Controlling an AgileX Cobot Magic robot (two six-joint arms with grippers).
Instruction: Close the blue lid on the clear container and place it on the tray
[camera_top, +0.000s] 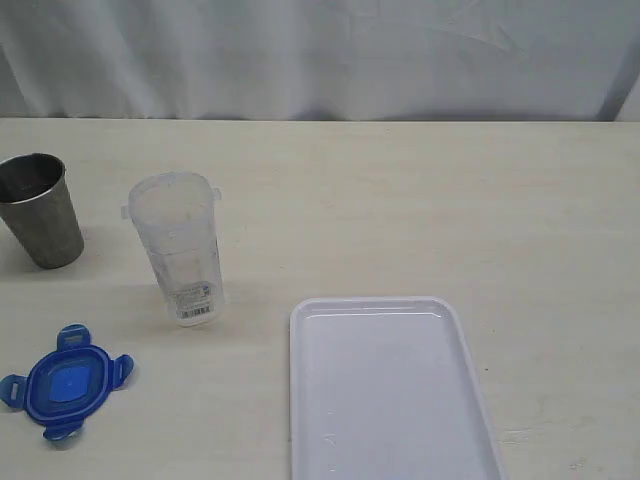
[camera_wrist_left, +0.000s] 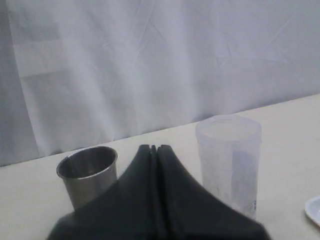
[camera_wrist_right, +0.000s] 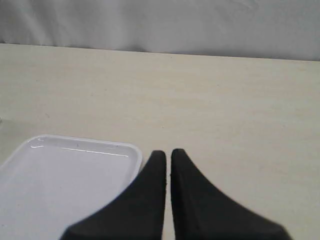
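**On the table ahead of my left gripper: canister open, lid apart**

The blue lid (camera_top: 67, 382) lies flat on the table (camera_top: 450, 200), flaps splayed outward. It is on my left arm's side but out of my left wrist's sight. The clear container (camera_wrist_left: 229, 160) stands upright just ahead of my left gripper (camera_wrist_left: 154, 148), mouth up, which I judge suits pressing the lid straight down. The steel cup (camera_wrist_left: 89, 172) stands ahead too, on the other side of my fingertips. The tray (camera_wrist_right: 85, 142) lies with a corner just beside my right gripper (camera_wrist_right: 167, 154), handy for the final set-down. Both grippers are clenched, holding nothing.
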